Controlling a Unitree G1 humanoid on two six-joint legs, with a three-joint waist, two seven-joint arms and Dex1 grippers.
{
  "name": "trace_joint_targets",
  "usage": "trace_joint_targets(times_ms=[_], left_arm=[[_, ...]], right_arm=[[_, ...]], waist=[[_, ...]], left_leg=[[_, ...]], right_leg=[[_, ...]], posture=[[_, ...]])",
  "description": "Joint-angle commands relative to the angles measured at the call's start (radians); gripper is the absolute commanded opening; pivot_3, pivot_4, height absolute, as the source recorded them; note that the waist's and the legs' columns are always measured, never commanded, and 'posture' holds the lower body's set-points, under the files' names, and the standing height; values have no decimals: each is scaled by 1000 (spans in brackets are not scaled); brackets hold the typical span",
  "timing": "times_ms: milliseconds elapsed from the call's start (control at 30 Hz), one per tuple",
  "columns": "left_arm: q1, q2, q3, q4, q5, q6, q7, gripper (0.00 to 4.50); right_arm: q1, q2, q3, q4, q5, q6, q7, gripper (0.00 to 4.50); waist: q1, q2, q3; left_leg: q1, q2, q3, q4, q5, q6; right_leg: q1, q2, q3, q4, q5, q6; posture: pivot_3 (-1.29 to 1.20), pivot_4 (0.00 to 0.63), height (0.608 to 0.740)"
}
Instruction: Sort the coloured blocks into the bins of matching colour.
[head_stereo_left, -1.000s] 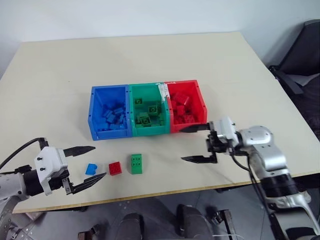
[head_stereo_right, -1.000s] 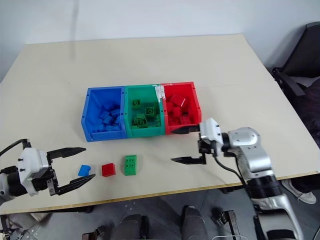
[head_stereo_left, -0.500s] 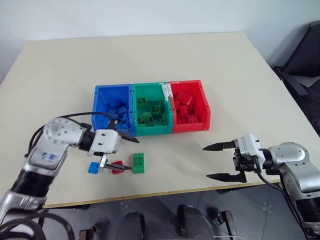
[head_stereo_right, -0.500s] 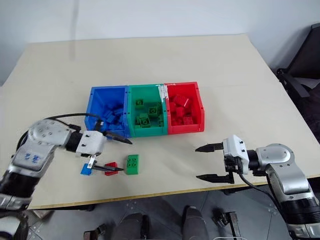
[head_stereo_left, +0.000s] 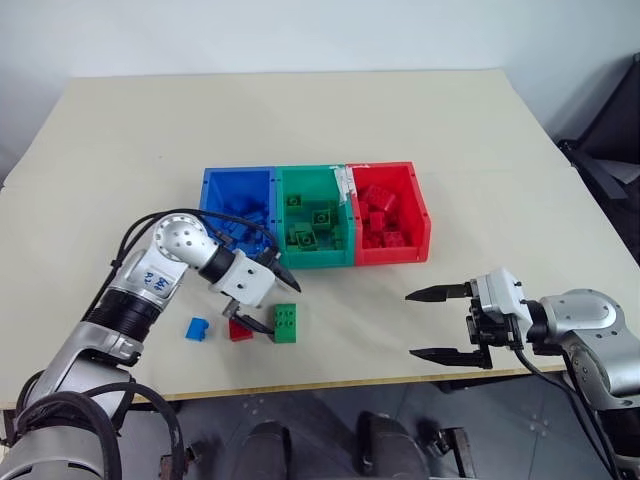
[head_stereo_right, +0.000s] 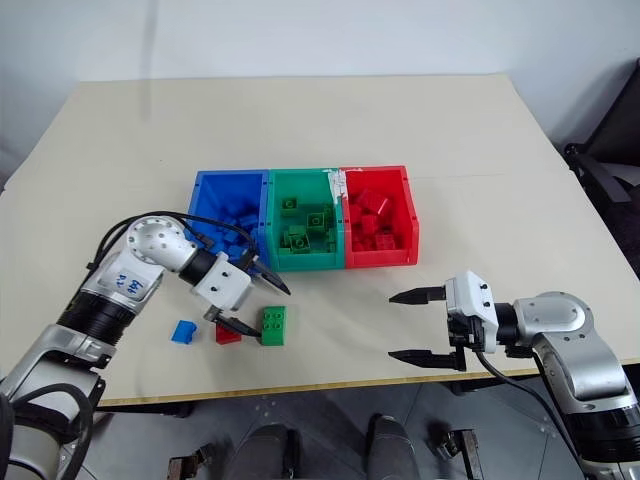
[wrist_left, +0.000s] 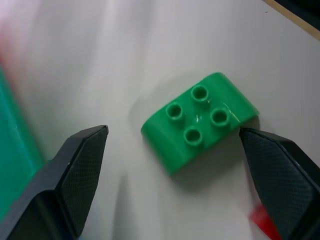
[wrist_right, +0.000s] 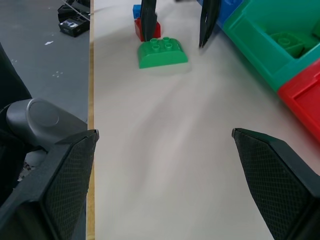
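Between the spread fingers of the left gripper (wrist_left: 172, 150) lies the green block (wrist_left: 200, 120), on the table (head_stereo_left: 120, 150) at six o'clock from the green bin (head_stereo_left: 315, 230); its long axis runs toward the fingertips, one almost touching its end. A red block (head_stereo_left: 240, 330) sits just beside, at nine o'clock. Right gripper (head_stereo_left: 440, 322), released and empty, stands well apart; the left arm is nearer.
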Motion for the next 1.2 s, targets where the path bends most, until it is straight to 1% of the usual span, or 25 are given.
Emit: trace_joint_targets(times_ms=[33,133,233,300,367,433,467,500,533,700,733,800,867,933,1033,1100,1200], left_arm=[[-26,-6,-12,0,0,-24,-88,4500],[-24,-12,-31,-8,3,-28,-91,4500],[-25,-16,-39,-5,7,-31,-84,3961],[-24,-17,-39,-4,7,-26,-75,3327],[-22,-15,-39,-11,2,-19,-73,2810],[-17,-13,-36,-22,-8,-10,-72,2153],[-13,-14,-33,-31,-17,-1,-73,1963],[-11,-15,-30,-38,-25,6,-73,1576],[-7,-22,-20,-49,-42,14,-63,1469],[17,-55,61,-115,-130,102,11,1468],[25,-63,92,-133,-144,128,51,1468],[42,-78,164,-194,-193,233,136,1468],[49,-91,226,-248,-211,335,238,1468],[47,-108,281,-280,-196,414,360,1468],[43,-127,317,-294,-154,485,481,1468],[20,-141,326,-264,-117,501,552,1468],[-35,-177,324,-179,-75,550,641,1468]], right_arm=[[-4,-5,-11,-26,16,0,-3,4461],[-15,-1,-1,-16,12,-3,0,4461],[-28,3,6,-6,8,-8,2,4500],[-35,8,10,-2,5,-11,0,4500],[-40,11,12,1,3,-13,0,4500],[-42,12,13,4,2,-14,2,4500],[-42,12,12,5,2,-15,3,4500],[-42,11,11,5,2,-16,4,4500],[-38,11,6,5,4,-18,3,4500],[6,30,-42,-6,14,-38,-42,4500],[23,36,-61,-10,17,-44,-59,4500],[62,59,-108,-26,37,-46,-111,4500],[92,95,-159,-53,78,-33,-170,4500],[101,141,-204,-80,102,-26,-253,4500],[89,188,-239,-96,96,-48,-343,4500],[67,211,-251,-97,89,-62,-391,4500],[20,226,-248,-72,54,-109,-421,4500]], waist=[[0,0,0],[0,0,0],[0,0,0],[2,0,0],[3,0,0],[2,0,0],[2,0,0],[2,0,0],[2,0,0],[2,0,0],[1,0,0],[1,0,0],[1,0,0],[1,0,0],[1,0,0],[1,0,0],[2,0,0]], left_leg=[[0,0,0,0,0,0],[0,0,0,0,0,0],[0,0,0,0,0,0],[0,0,0,0,0,0],[0,0,0,1,0,0],[0,0,0,1,0,0],[0,0,0,1,0,0],[0,0,0,1,0,0],[0,0,0,1,0,0],[0,0,-1,1,0,0],[0,0,-1,1,0,0],[0,0,-1,1,0,0],[0,0,-1,1,0,0],[0,0,-1,2,0,0],[1,0,-2,2,0,0],[1,0,-2,2,0,0],[1,-1,-1,2,0,0]], right_leg=[[0,0,0,0,0,0],[0,0,0,0,0,0],[0,0,0,0,0,0],[0,0,0,0,0,0],[1,0,0,0,0,0],[1,0,0,0,0,1],[1,0,0,0,0,1],[1,0,0,0,0,1],[1,0,0,0,0,1],[1,0,0,0,0,1],[1,0,0,0,0,1],[1,0,0,0,0,1],[1,0,0,0,0,1],[1,0,0,1,1,1],[1,0,1,2,1,1],[2,0,1,2,1,1],[2,0,1,3,1,1]], posture=[[0,150,740],[0,150,740],[0,150,740],[0,150,740],[0,150,740],[0,150,740],[0,150,740],[0,150,740],[0,150,740],[0,150,740],[0,150,740],[0,150,740],[0,150,740],[0,150,740],[0,150,740],[0,150,740],[0,150,740]])
